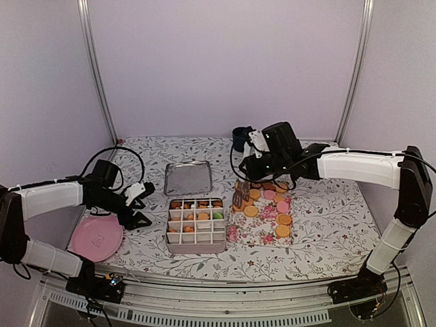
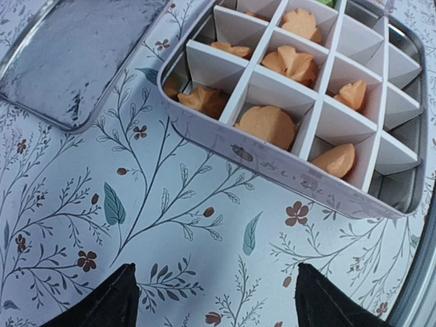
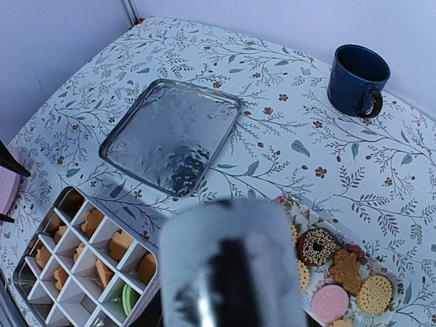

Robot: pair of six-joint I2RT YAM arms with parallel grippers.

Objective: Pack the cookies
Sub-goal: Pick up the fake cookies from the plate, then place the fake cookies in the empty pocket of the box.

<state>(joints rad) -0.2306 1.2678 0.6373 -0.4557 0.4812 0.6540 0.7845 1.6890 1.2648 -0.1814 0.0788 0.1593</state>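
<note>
Cookies (image 1: pixel 251 211) at centre right look light and brittle: pinch gently by the edges. Left gripper (image 2: pixel 212 289) open, empty; right gripper (image 1: pixel 246 170) state unclear.

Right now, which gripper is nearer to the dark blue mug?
Right. The right gripper hovers above the cookies, in front of the mug; the left gripper is far off, by the pink plate.

Pink plate (image 1: pixel 97 238), blue mug (image 3: pixel 356 80), metal lid (image 3: pixel 172 135)

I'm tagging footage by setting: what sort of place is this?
Probably a lab robot cell staged as a table: metal frame post, bare wall, floral tablecloth under a divided cookie tin.
</note>
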